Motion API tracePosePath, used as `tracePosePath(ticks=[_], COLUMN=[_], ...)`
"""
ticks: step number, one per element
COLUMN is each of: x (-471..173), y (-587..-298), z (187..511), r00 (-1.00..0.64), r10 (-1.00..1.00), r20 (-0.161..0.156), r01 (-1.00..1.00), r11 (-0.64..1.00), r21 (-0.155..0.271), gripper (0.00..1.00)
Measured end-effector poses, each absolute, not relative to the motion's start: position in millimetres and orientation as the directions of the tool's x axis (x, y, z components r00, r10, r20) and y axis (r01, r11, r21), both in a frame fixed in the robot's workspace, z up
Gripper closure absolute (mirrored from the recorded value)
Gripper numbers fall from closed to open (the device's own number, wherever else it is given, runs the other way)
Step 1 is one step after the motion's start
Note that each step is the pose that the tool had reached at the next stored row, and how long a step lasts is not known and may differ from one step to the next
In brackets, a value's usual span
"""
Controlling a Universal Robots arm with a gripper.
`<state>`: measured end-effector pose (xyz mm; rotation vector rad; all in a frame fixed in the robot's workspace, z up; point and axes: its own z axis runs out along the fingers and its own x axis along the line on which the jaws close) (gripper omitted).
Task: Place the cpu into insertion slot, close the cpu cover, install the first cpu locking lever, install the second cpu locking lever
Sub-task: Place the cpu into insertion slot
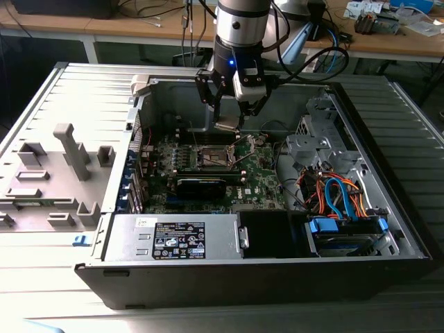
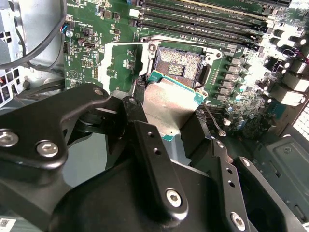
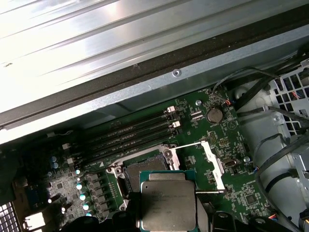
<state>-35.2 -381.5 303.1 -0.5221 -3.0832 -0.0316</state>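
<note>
My gripper (image 1: 227, 123) hangs inside the open computer case, shut on the cpu (image 2: 169, 104), a flat square chip with a dull silver top and a green edge. In the first wrist view the cpu (image 3: 168, 203) hovers just above the insertion slot (image 3: 137, 166) and covers part of it. The second wrist view shows the slot's dark square centre (image 2: 177, 63) bare, just beyond the chip. The cpu cover (image 3: 211, 162), a thin silvery frame, is swung open beside the slot. A thin metal locking lever (image 2: 212, 120) sticks out near the slot.
Long black memory slots (image 3: 135, 133) run beside the socket. A black card (image 1: 201, 186) lies across the board in front of it. A power supply (image 1: 173, 239) sits at the front. A drive cage with blue and orange cables (image 1: 340, 198) fills the exterior view's right. A grey plastic parts holder lies outside the case.
</note>
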Motion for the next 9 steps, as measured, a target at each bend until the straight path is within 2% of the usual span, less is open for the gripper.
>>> tracePosePath(ticks=[9], x=[-35.2], y=[-381.5], z=[303.1], r00=[-0.943], r10=[0.333], r20=[0.017], r01=[0.333], r11=[0.943], r21=[0.018], gripper=[0.45])
